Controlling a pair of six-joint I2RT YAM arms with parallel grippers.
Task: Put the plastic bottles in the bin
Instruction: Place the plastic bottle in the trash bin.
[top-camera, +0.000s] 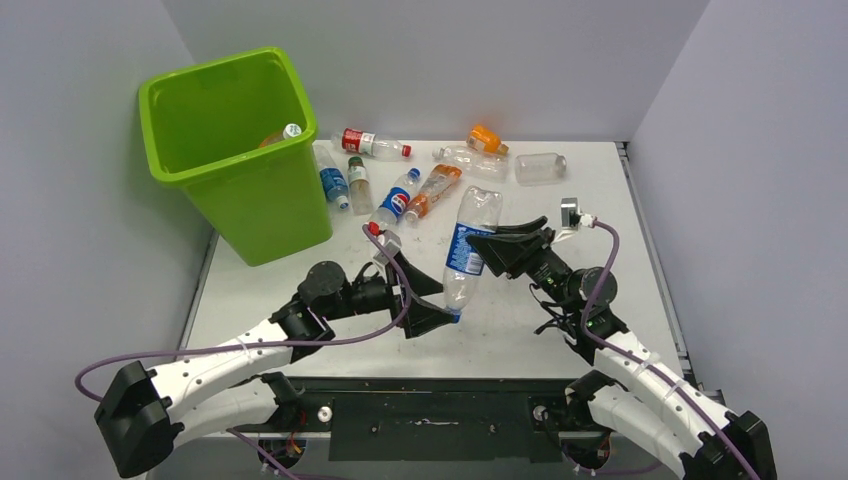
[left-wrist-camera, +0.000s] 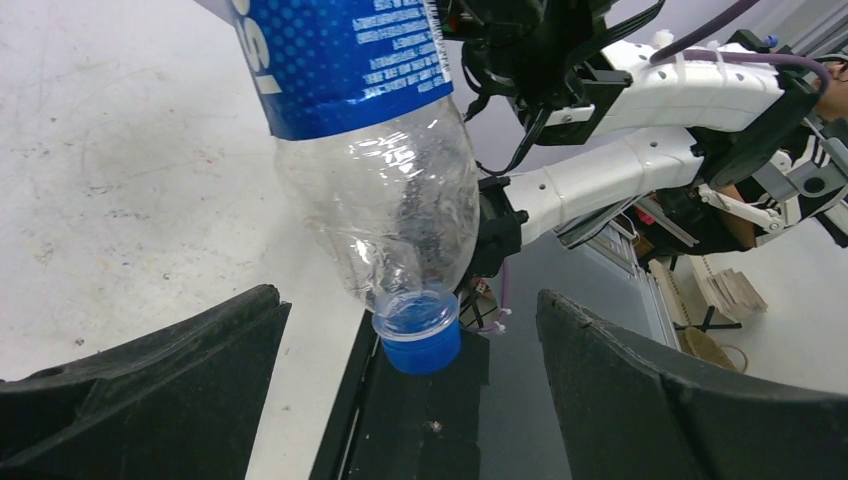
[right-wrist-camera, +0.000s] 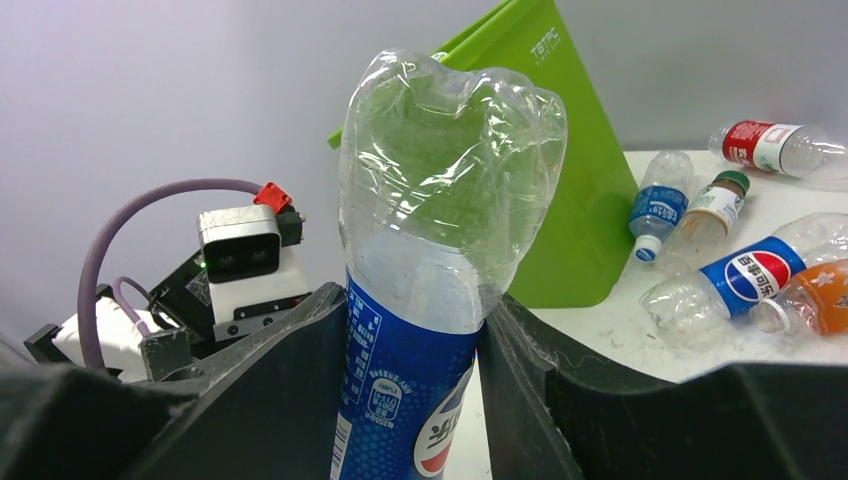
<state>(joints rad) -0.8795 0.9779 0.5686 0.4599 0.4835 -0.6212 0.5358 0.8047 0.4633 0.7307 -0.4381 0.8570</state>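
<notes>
Blue-labelled bottle (right-wrist-camera: 450, 180) clamped in right pincer (right-wrist-camera: 415, 315) — left pincer (left-wrist-camera: 408, 305) gapes wide, touching nothing.

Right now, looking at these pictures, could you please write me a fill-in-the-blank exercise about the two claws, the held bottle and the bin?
1. The right claw is shut on a clear bottle whose label is ____.
2. This bottle is held with its cap pointing ____.
3. The left claw, with one finger on either side of that cap, is ____.
4. The bin is coloured ____.
Missing words: blue; down; open; green.
</notes>
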